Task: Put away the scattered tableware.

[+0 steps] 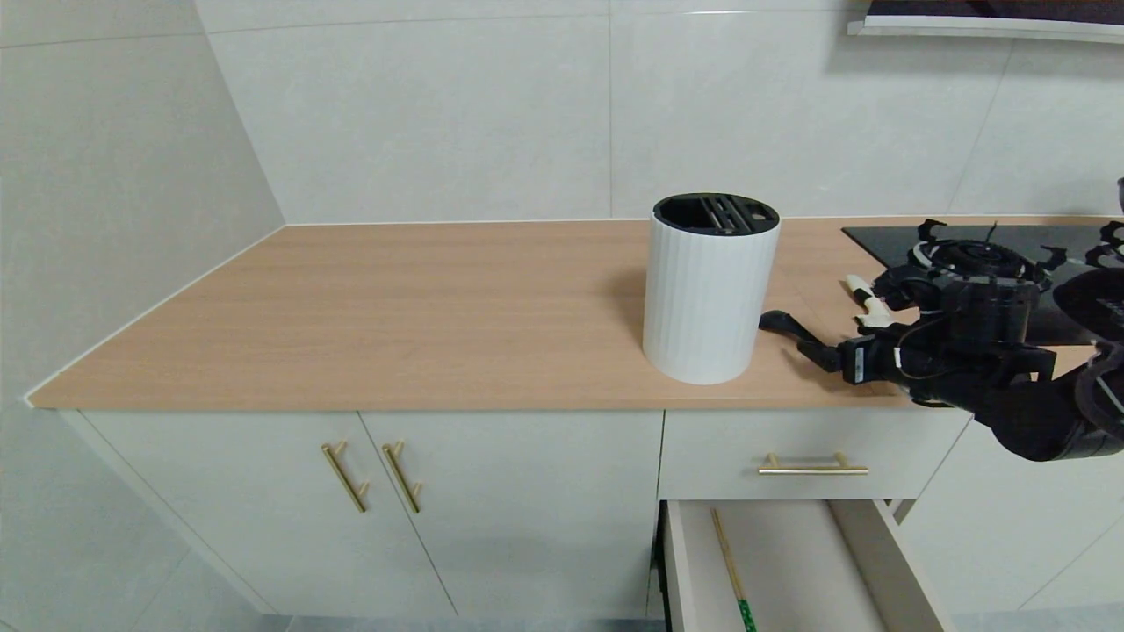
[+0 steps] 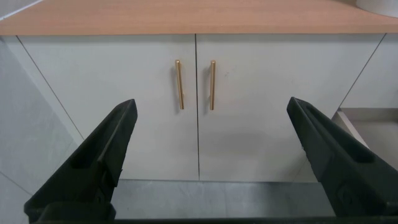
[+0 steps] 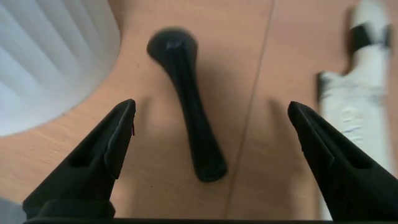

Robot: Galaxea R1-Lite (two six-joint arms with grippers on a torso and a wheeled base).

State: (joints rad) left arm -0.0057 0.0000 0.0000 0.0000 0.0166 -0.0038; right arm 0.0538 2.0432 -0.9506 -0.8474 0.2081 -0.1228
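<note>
A black spoon [image 1: 784,325] lies on the wooden counter [image 1: 439,307] just right of the white ribbed utensil holder [image 1: 709,297]. A white-handled knife [image 1: 865,303] lies a little farther right. My right gripper [image 1: 850,323] hovers low over the counter, open, its fingers either side of the spoon's handle end without touching. The right wrist view has the spoon [image 3: 186,106] between the open fingers of that gripper [image 3: 211,112], the holder [image 3: 50,56] on one side and the knife [image 3: 357,112] on the other. My left gripper [image 2: 211,106] is open and holds nothing, facing the cabinet doors [image 2: 199,124].
A black gas hob [image 1: 966,250] sits at the counter's right end, close behind the right arm. Below the counter a drawer [image 1: 887,562] stands pulled out with a pair of chopsticks [image 1: 729,562] inside. Walls close the counter at the back and left.
</note>
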